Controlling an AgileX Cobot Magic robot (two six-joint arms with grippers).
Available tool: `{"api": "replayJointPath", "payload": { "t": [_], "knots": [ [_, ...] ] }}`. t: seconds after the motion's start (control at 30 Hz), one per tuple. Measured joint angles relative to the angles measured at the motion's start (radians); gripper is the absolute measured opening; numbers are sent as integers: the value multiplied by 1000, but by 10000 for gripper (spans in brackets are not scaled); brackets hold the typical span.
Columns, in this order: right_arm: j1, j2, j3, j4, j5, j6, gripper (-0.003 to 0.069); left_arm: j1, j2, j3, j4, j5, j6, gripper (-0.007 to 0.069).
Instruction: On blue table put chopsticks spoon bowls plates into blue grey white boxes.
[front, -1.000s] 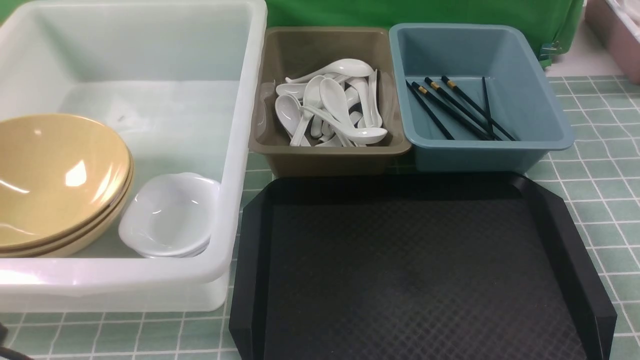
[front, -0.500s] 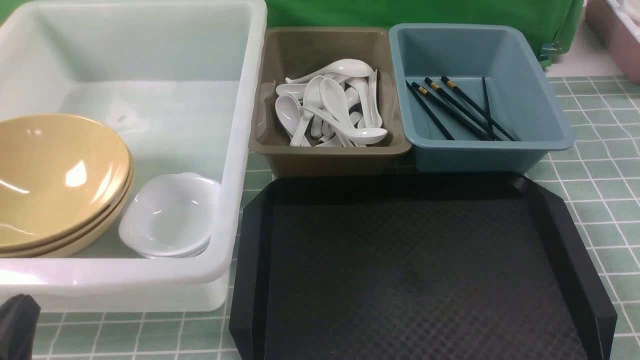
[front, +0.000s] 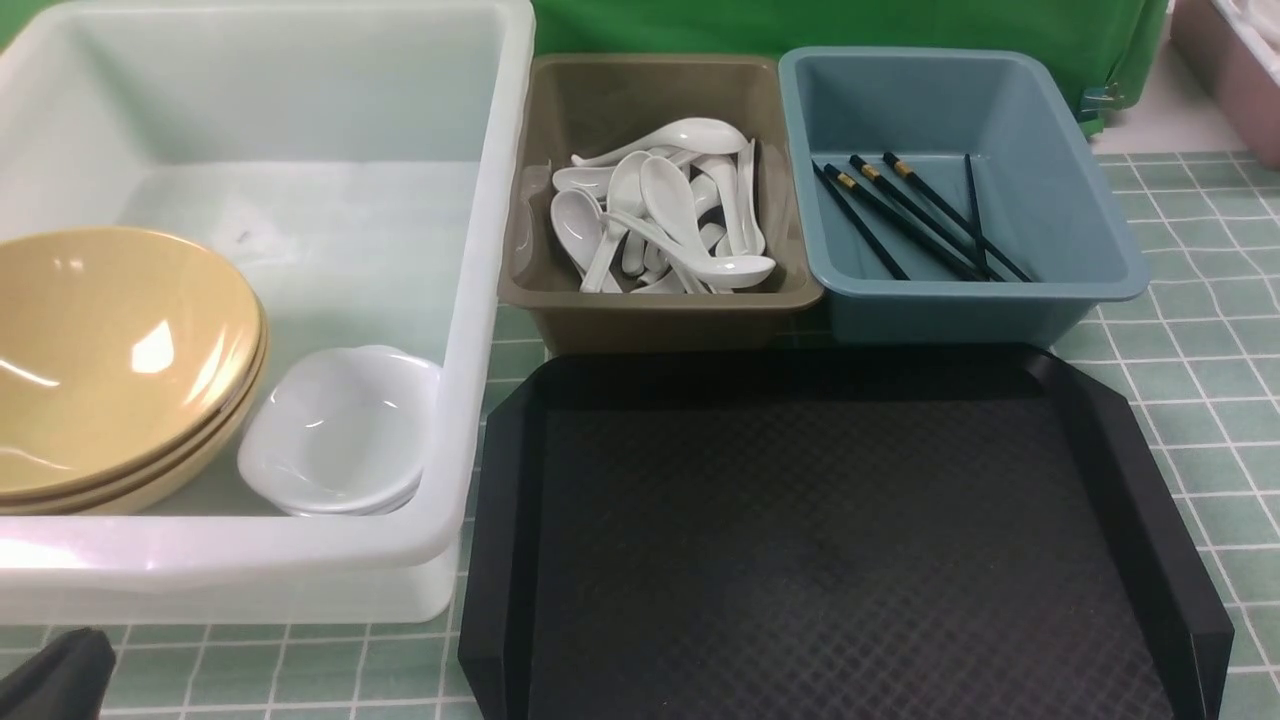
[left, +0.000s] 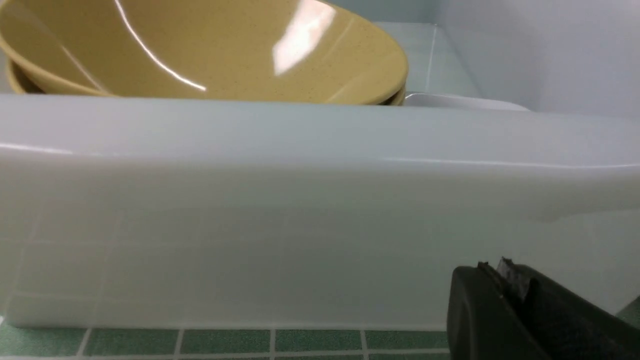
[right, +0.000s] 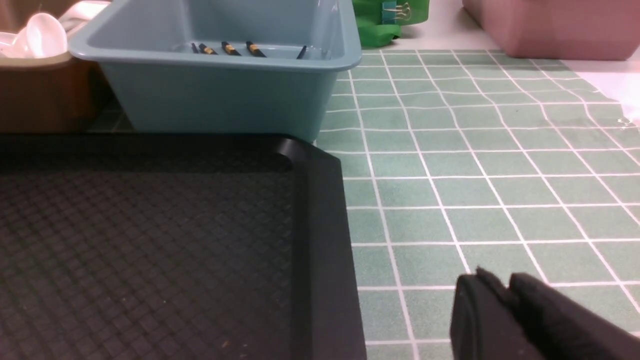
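Left claw (left: 502, 265): tips together, nothing between them. It sits just outside the near wall of the white tub (front: 470, 250), over the tabletop (front: 1200, 420), pale blue-green with a white line grid.

Bowls (front: 110, 350): in the tub, ahead of the left claw beyond the near wall. Glossy mustard-tan insides, paler outsides, bright glare spots. Nested stack, tilted, top one facing up toward the camera; left side cut off in front view.

Plates (front: 340, 430): same tub, ahead and to the right of the left claw, beside the bowls. Small, glossy white, rounded-square, stacked slightly offset.

Spoons (front: 665, 220): grey-brown bin (front: 660, 300), farther ahead and right of the left claw. Glossy white, oval scoops, short handles, jumbled pile with handles crossing at mixed angles.

Black tray (front: 820, 540): right of the left claw, textured base, raised rim, in front of both smaller bins.

Chopsticks (front: 920, 220): blue-teal bin (front: 990, 290), farthest right of the left claw, well ahead of the right claw. Thin, black, gold bands visible on three; mostly slanted alongside each other, one lying across the others.

Right claw (right: 500, 280): near the tray, over the tabletop. Tips blurred, can't tell if together or slightly apart.
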Motion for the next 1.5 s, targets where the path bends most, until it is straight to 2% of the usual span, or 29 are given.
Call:
{"api": "replayJointPath", "payload": {
  "t": [1.5],
  "knots": [
    [0,0,0,0,0,0,162,0,0,0,-19,0,23,5]
  ]
}}
